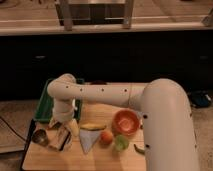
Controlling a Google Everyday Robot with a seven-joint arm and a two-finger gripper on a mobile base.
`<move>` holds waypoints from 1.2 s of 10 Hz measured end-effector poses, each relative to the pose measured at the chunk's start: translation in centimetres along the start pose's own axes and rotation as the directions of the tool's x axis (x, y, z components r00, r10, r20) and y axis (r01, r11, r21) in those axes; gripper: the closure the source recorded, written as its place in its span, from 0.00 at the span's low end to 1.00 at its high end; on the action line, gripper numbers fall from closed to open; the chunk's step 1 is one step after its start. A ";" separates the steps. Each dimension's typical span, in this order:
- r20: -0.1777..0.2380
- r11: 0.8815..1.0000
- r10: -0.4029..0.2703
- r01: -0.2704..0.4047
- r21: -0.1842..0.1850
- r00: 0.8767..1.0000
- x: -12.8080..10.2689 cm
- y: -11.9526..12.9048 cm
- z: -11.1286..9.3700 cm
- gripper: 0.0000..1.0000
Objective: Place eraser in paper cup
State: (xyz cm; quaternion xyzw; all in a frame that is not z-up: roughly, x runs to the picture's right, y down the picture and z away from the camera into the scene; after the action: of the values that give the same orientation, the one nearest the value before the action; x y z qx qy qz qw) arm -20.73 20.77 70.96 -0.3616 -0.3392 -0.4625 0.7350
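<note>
My gripper (62,135) hangs from the white arm (100,92) and points down at the front left of the wooden table (75,160). It is just beside a metal cup (40,137). A pale paper cup (89,141) lies on its side to the right of the gripper, apart from it. I cannot make out the eraser; it may be hidden at the gripper.
A green tray (45,107) sits at the back left, behind the gripper. A banana (93,126), an orange bowl (125,122), an orange fruit (106,136), a green fruit (121,143) and a green chili (139,148) lie to the right. A dark counter front stands behind the table.
</note>
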 end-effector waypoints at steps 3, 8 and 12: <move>-0.006 1.000 0.006 -0.006 -0.008 1.000 0.2 0.0 -0.1 0.20; -0.028 0.999 0.014 -0.015 -0.036 1.000 0.2 -0.1 -0.2 0.20; -0.028 0.999 0.013 -0.014 -0.036 1.000 0.2 -0.2 -0.2 0.20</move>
State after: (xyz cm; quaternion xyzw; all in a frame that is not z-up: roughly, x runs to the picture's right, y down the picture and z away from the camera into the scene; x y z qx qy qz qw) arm -20.80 20.52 71.04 -0.3705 -0.3182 -0.4686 0.7361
